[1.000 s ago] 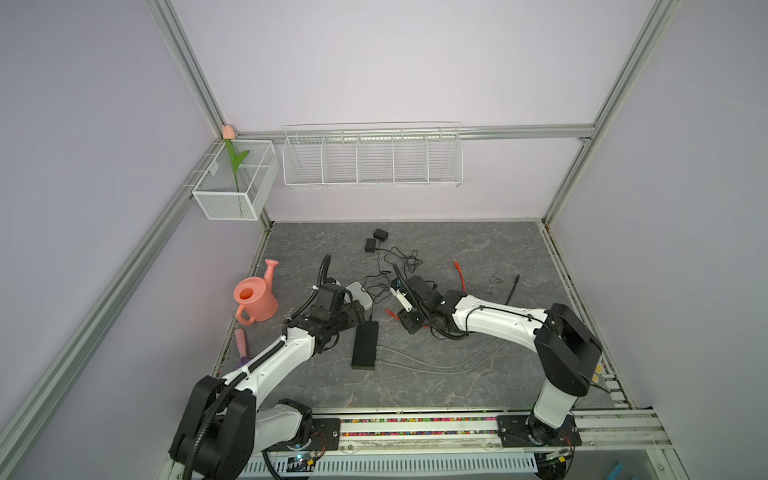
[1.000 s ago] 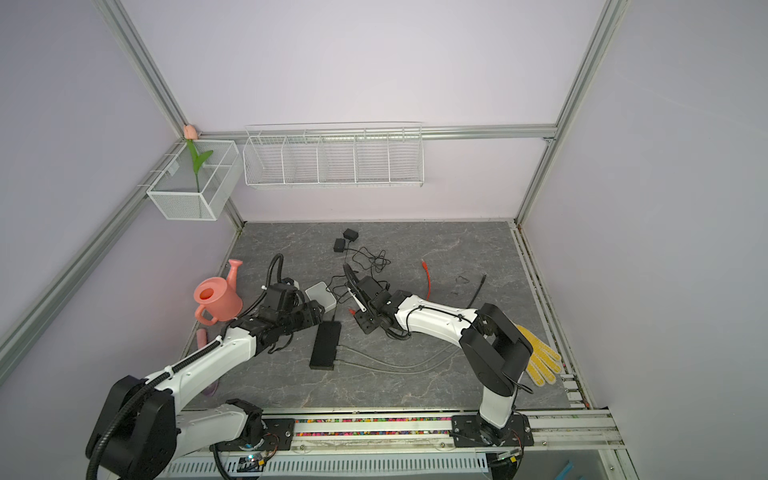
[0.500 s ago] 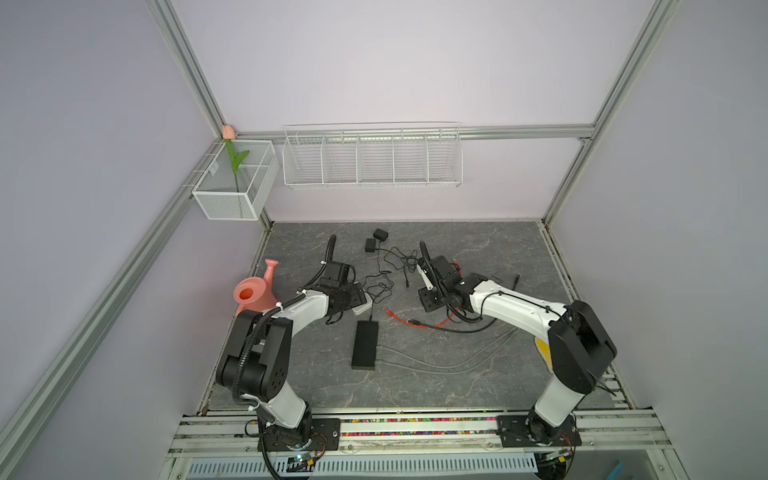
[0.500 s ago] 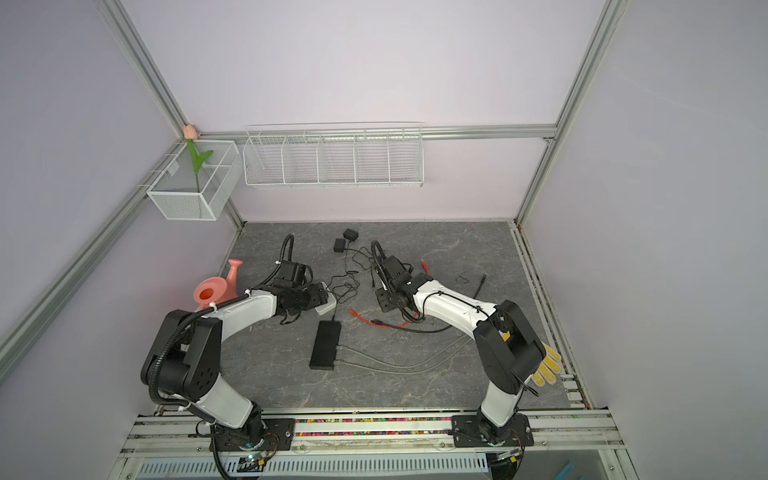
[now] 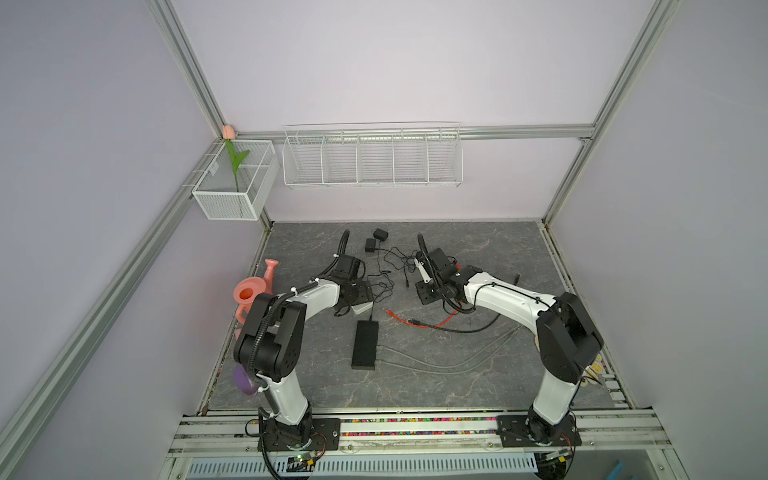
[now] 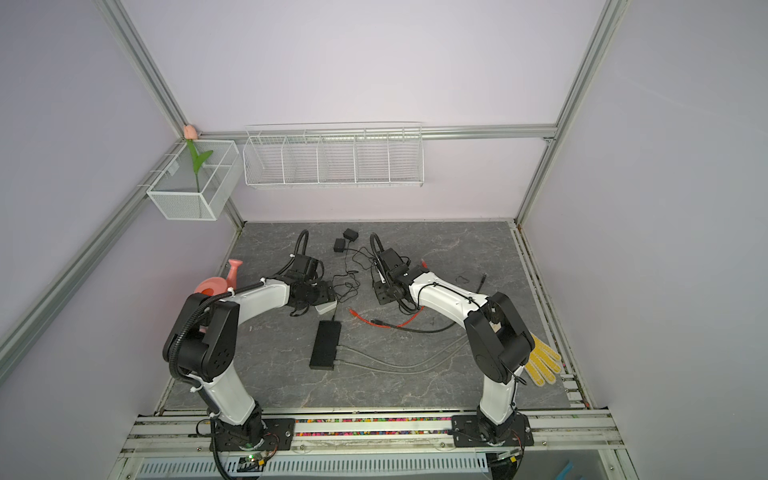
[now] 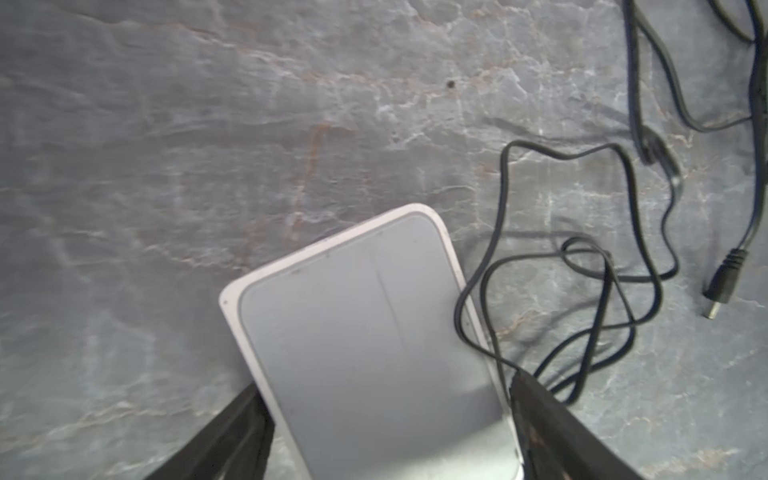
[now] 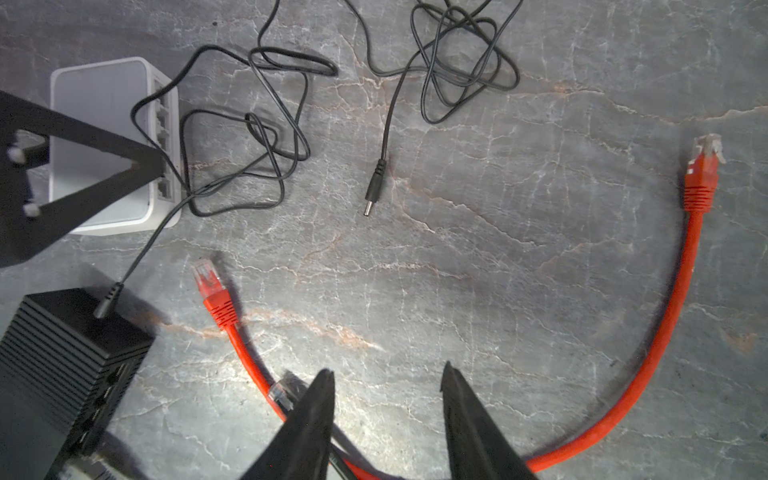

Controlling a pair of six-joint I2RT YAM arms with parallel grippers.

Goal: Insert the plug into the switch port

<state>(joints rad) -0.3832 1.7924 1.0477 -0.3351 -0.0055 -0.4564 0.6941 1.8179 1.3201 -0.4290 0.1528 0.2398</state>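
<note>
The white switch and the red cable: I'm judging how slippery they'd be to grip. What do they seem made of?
White switch: looks like hard moulded plastic, smooth, with a soft sheen on its flat top and rounded corners.
Red cable: seems to have a flexible rubbery or vinyl jacket, matte, lying in an easy curve. Its plugs look like clear rigid plastic.

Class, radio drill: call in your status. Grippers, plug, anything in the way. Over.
Left gripper straddling white switch, grip unclear. Right gripper open, empty. Red plug loose on table. Black cord across ports.
</note>
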